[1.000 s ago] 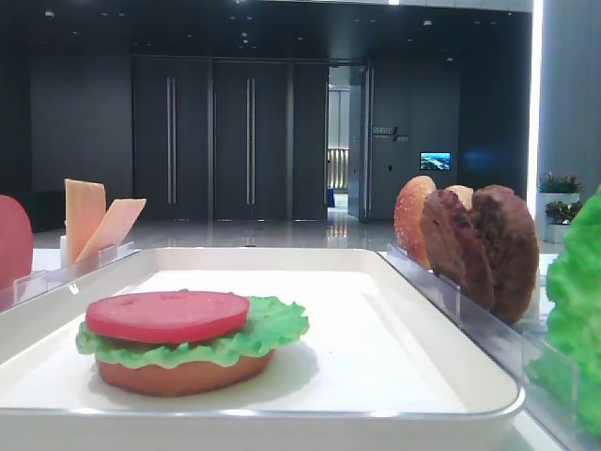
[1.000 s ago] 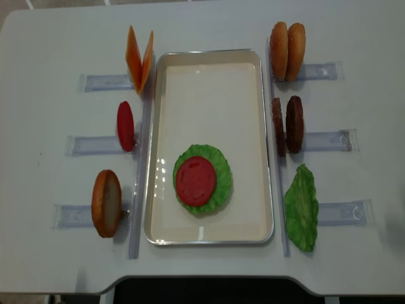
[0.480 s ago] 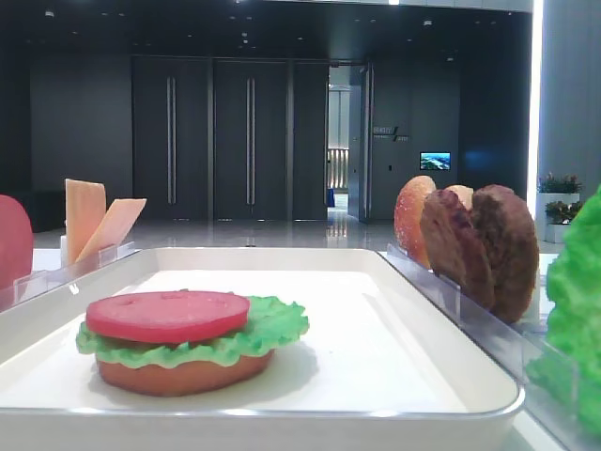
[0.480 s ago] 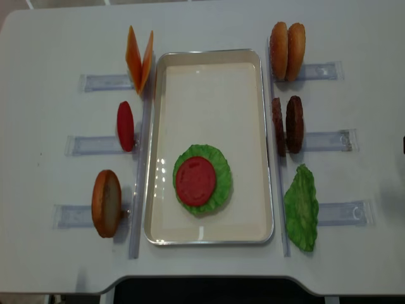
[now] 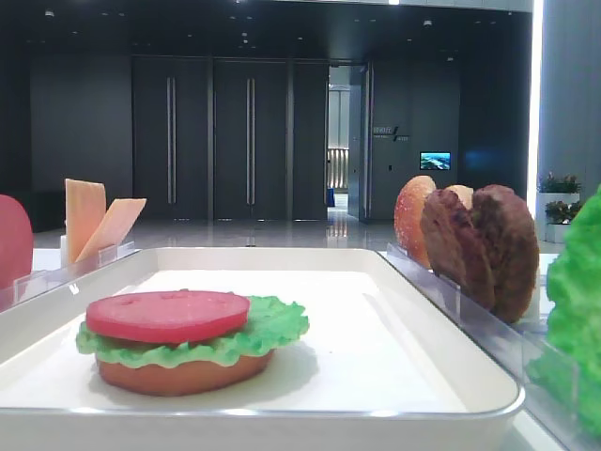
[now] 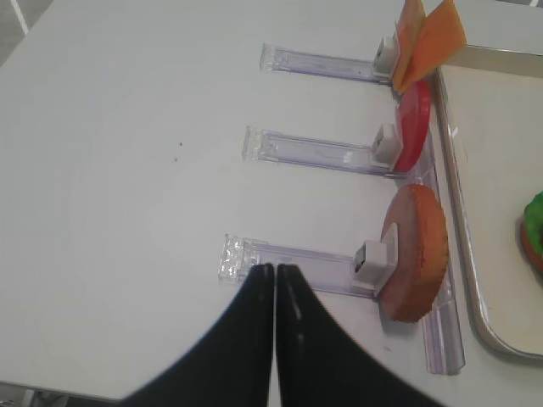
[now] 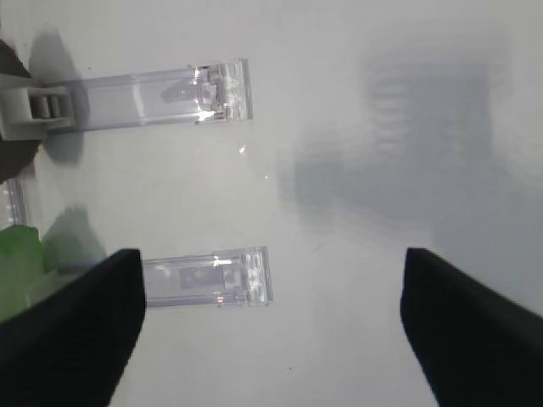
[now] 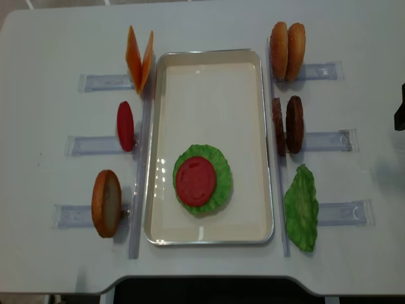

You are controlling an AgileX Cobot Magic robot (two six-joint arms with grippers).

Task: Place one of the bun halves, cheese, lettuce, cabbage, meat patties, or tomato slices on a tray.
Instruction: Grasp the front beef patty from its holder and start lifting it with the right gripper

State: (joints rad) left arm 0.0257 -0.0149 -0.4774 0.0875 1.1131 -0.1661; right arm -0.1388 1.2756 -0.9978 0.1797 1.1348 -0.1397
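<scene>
We see the tray point(image 8: 209, 76) at the middle of the desk point(image 8: 50, 50), holding a bun half topped with lettuce point(image 8: 218, 183) and a tomato slice point(image 8: 195, 180). The meat patties point(image 8: 288, 125) stand upright just right of the tray. Our right fingers point(image 7: 81, 331) are spread wide over bare desk beside the clear racks point(image 7: 161, 93); our left fingers point(image 6: 273, 339) are pressed together, holding nothing

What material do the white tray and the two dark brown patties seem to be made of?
White shallow rectangular tray: probably glossy plastic or enamelled metal; smooth, with bright highlights along the rim.
Two dark reddish-brown round patties: likely matte foam or rubber imitation food; their surface is rough, grainy and without shine.
</scene>
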